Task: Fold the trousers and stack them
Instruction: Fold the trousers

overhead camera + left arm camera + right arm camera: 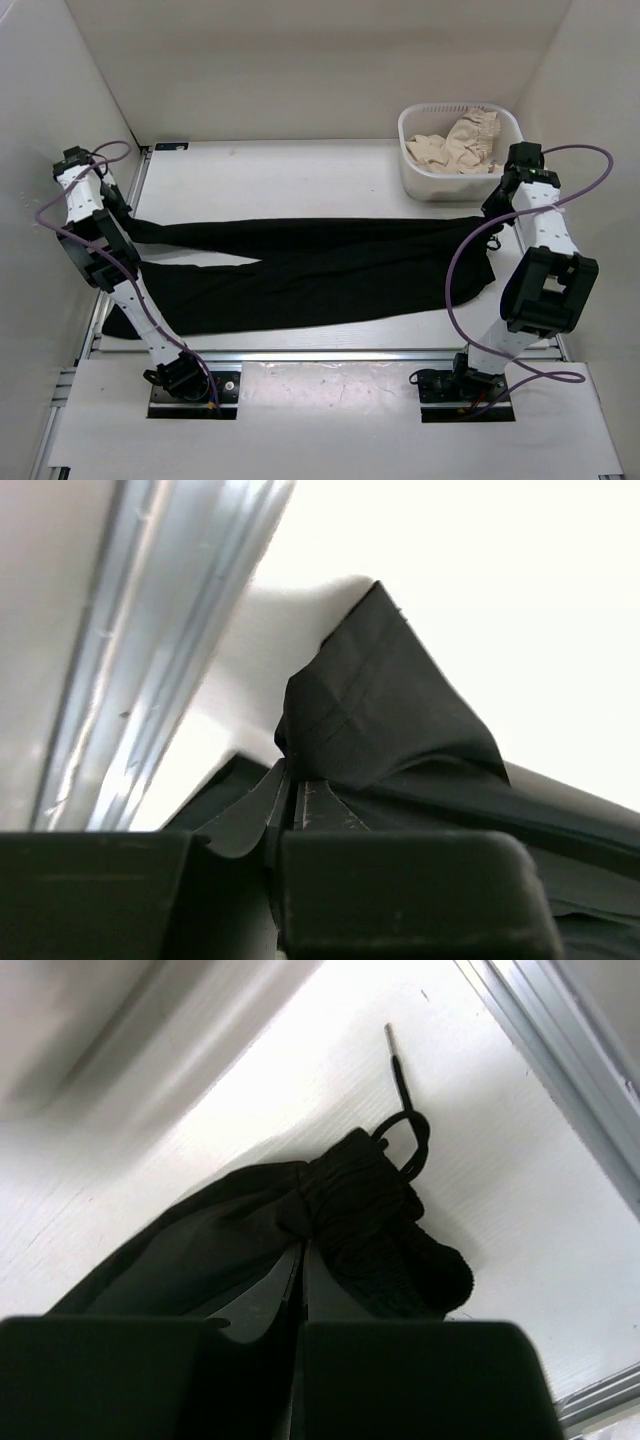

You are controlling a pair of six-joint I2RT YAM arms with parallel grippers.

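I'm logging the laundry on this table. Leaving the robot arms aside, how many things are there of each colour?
Black: 1 (trousers)
Beige: 1 (ruffled cloth, in the basket)
White: 1 (basket)
Total: 3

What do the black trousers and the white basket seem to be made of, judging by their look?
The trousers: likely soft, matte fabric; they lie limp in loose folds, and the waistband is gathered like elastic, with a cord drawstring. The basket: probably smooth white plastic, judging by its rigid, even walls and rounded rim.
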